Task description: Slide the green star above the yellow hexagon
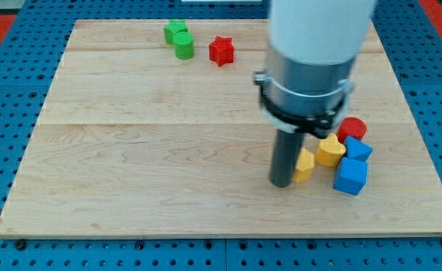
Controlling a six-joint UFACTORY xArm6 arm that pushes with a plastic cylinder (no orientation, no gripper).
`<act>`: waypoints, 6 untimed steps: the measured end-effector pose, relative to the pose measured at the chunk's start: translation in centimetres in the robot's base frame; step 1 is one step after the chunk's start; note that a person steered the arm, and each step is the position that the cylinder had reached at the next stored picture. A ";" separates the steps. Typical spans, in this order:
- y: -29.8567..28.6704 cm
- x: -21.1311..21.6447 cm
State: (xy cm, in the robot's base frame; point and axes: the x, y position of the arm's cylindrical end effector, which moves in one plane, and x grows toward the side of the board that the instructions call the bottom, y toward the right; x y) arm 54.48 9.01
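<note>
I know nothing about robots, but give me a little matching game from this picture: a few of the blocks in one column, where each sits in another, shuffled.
Things:
1. red star
2. green blocks
3. blue cube
4. my tip

Places:
A. lowest of the cluster at the view's right
B. near the view's top edge, furthest left of the blocks
C. just left of a yellow block
D. just right of the green blocks

Pairs: 1-D, 2-B, 3-A, 4-C

White cylinder body; grey collar, seemingly black-clamped; dark rod, my tip.
</note>
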 end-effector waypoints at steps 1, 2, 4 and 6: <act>-8.5 1.1; -16.5 -7.4; -23.4 -26.9; -19.9 -34.9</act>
State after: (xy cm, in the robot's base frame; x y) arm 19.55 -10.85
